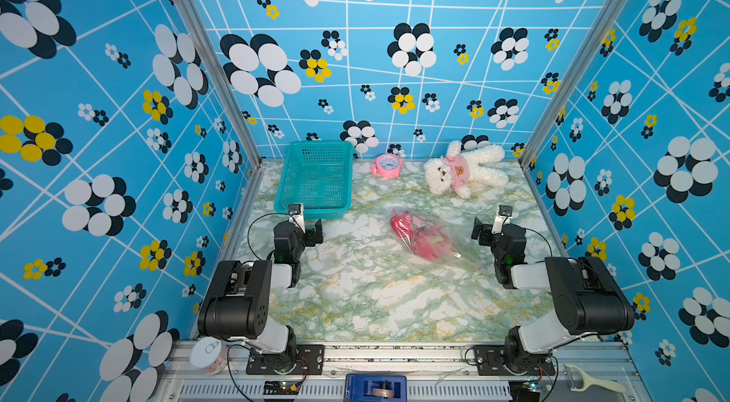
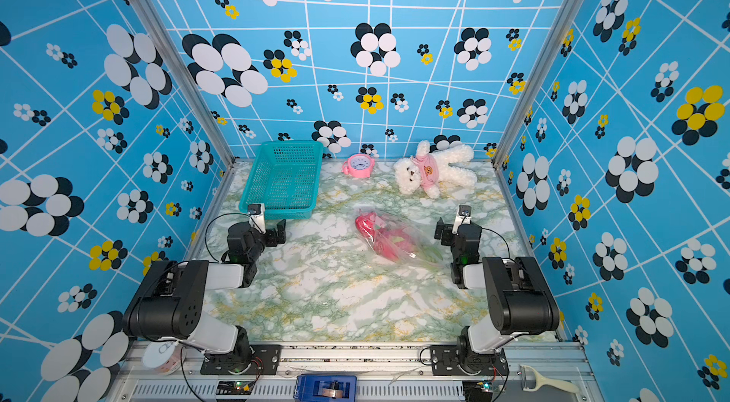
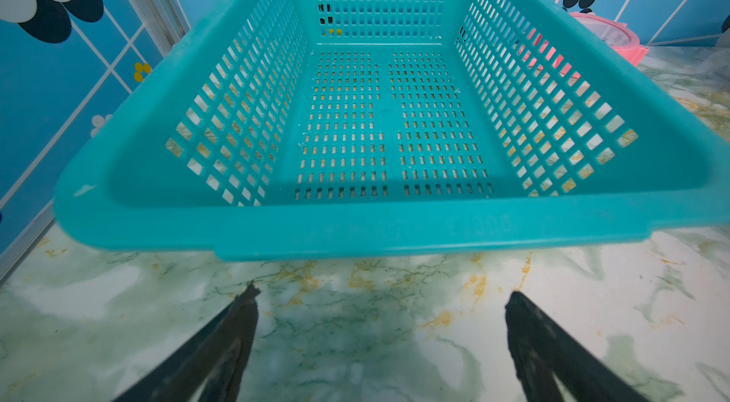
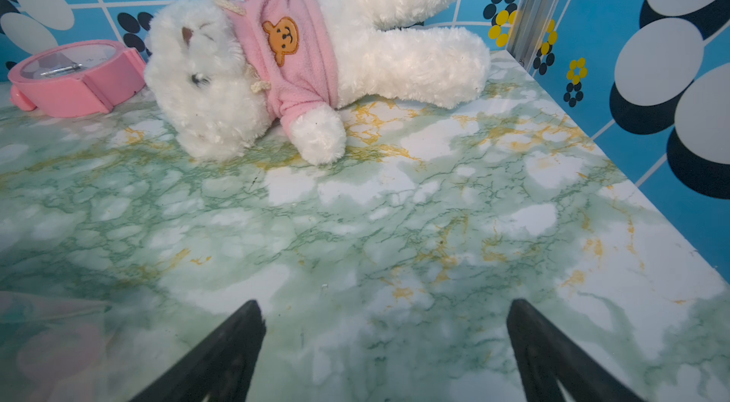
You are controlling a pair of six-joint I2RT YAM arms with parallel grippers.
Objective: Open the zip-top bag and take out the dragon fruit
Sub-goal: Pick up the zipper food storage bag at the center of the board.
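Top view: arms low; left hand point(image 1: 308, 231) and right hand point(image 1: 489, 230) wide, empty, apart from zip-top bag point(image 1: 424, 240).

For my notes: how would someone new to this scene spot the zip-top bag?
On the green-marbled table, look in front of the white teddy bear, right of the teal basket. The zip-top bag lies flat there: the only clear, crinkly thing, with the red-pink dragon fruit showing through.

Four cameras, all facing the back wall point(image 1: 395, 76).
Both top views look down from high over the near edge, taking in the whole table point(image 1: 355, 301); the left wrist camera sits low, close up on the teal basket point(image 3: 355, 230); the right wrist camera, low too, faces the plush bear point(image 4: 395, 56); both wrist views share the pink clock point(image 3: 620, 44).
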